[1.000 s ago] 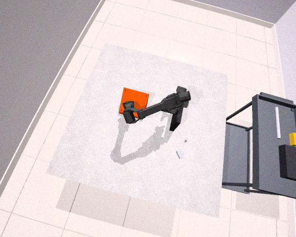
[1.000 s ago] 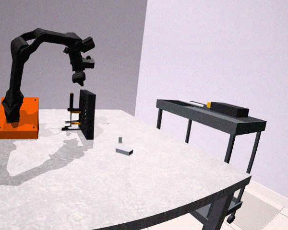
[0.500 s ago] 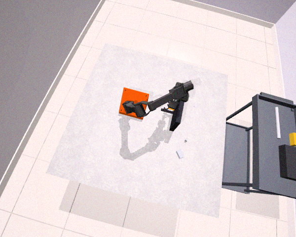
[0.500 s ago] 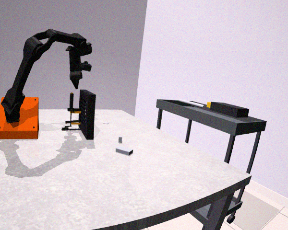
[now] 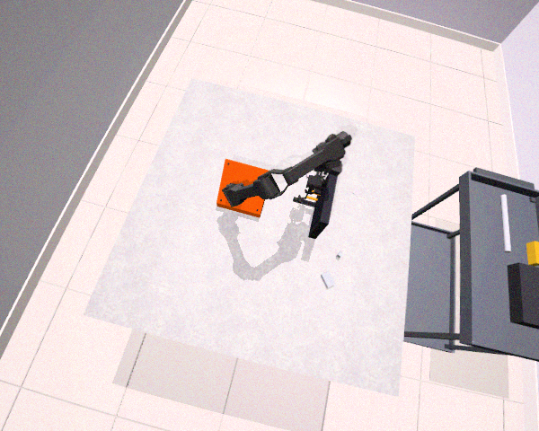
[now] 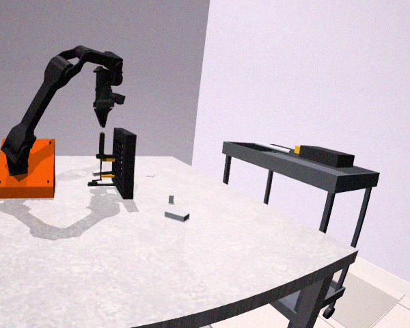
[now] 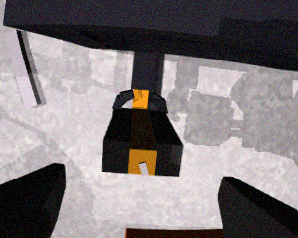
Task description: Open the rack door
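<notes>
The dark rack door and frame (image 5: pixel 324 204) (image 6: pixel 124 164) (image 7: pixel 159 27) stand upright as one slab; I cannot tell door from frame or see a gap between them. The upright black handle (image 6: pixel 102 143) (image 7: pixel 142 129) stands off its face on the robot's side, with orange parts; its top shows in the wrist view. My gripper (image 6: pixel 102 126) (image 7: pixel 143 182) is open, pointing down just above the handle's top. In the wrist view the fingers stand on either side of the handle, with gaps at both sides. Nothing is between them at their height. In the top view the arm hides part of the rack.
The orange base plate (image 5: pixel 242 211) (image 6: pixel 24 191) carries the arm. A grey block (image 5: pixel 327 280) (image 6: pixel 177 214) and a smaller piece (image 5: pixel 338 255) (image 6: pixel 171 199) lie on the table beyond the slab's near end. A dark cart (image 5: pixel 465 278) (image 6: pixel 279 162) stands beside the table.
</notes>
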Robot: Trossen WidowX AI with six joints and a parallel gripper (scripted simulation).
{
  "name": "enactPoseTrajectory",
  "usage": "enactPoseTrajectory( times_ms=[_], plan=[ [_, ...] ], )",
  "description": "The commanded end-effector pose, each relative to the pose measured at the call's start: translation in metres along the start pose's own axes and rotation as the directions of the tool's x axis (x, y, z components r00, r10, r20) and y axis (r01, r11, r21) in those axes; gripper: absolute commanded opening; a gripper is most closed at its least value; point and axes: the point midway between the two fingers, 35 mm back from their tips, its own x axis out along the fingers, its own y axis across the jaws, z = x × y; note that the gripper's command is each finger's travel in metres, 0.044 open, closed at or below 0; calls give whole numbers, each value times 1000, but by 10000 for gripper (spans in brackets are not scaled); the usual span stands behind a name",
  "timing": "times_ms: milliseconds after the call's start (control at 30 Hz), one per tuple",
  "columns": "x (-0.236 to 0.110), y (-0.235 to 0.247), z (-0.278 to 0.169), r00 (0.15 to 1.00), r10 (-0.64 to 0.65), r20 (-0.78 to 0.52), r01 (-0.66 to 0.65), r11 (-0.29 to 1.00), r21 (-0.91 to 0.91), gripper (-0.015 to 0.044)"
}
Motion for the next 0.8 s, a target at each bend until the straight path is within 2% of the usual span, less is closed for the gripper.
enactPoseTrajectory(
  times_ms=[0,767],
  plan=[
    [-1,1,0,1000,-27,-1,27,1000,-3,288],
    [34,1,1,999,-10,-41,10,1000,-6,288]
  ],
)
